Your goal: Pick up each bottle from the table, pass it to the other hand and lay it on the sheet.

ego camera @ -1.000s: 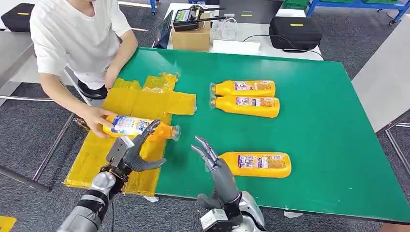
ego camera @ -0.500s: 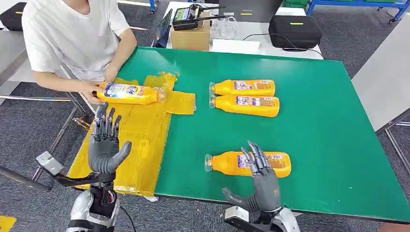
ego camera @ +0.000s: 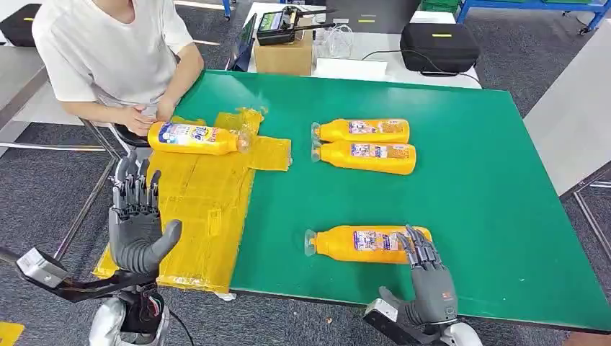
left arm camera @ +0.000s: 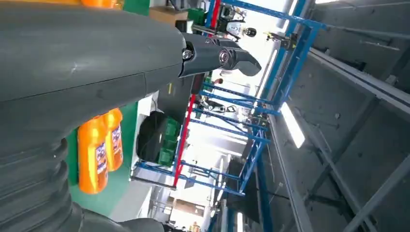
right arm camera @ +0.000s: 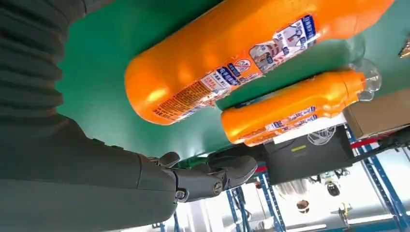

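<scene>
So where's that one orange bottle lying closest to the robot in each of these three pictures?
Head view: the nearest bottle lies low on the green table, by the right hand.
Left wrist view: not in it.
Right wrist view: it is the big bottle near the top.
Shared landmark: the pair of bottles.

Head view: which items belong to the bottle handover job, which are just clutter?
Job:
- near bottle, right hand reaching at it
- paired bottles further back on the table
- bottle on the sheet, a person's hand at its end
- yellow sheet
- left hand, open and raised

Clutter:
- cardboard box
- black case
- handheld controller
</scene>
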